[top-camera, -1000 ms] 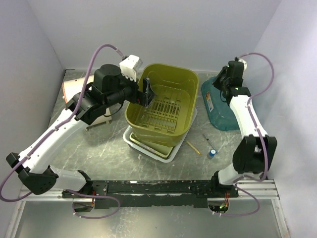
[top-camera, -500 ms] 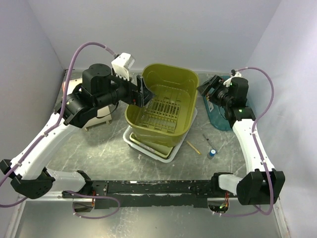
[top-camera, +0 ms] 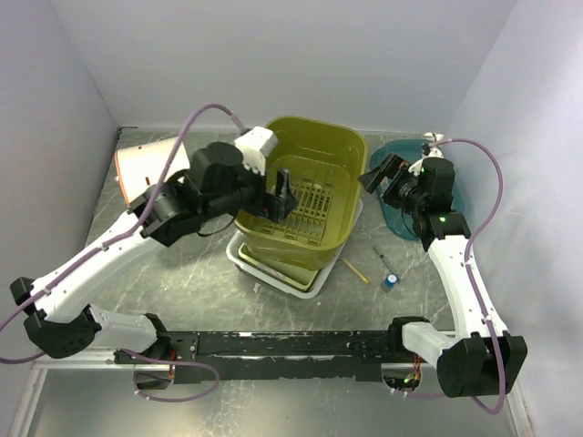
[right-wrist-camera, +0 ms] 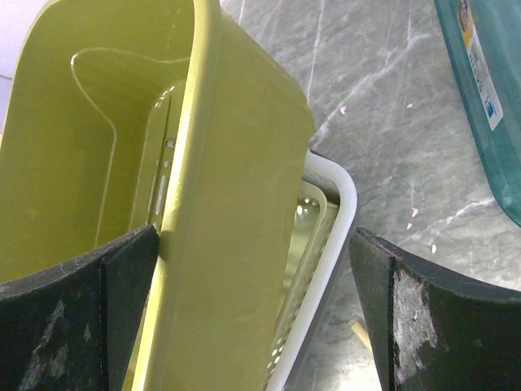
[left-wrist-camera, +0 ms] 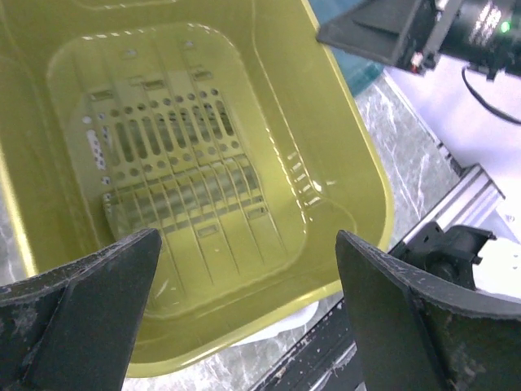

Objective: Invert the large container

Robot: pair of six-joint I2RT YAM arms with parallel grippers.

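The large yellow-green container (top-camera: 314, 205) sits mouth-up in the middle of the worktop (top-camera: 182, 273), nested on a white tray (top-camera: 273, 273), and its long axis runs from the near edge toward the back wall. Your left pincer (top-camera: 281, 196) hangs inside the mouth, close to the left long wall, fingers spread wide over the slotted floor and gripping nothing. Your right pincer (top-camera: 378, 173) is at the opposite long side, just outside the right rim, also wide open and empty. In its wrist view the rim runs down toward one finger and the outer wall fills the gap between the two. I cannot tell whether that finger touches the plastic. Both arms are about equally near, one on each long side, so the flip probably turns about the long axis. You would need a grip on a long rim first. Mind the teal tub (top-camera: 401, 223) under and behind the right arm as the container swings over.
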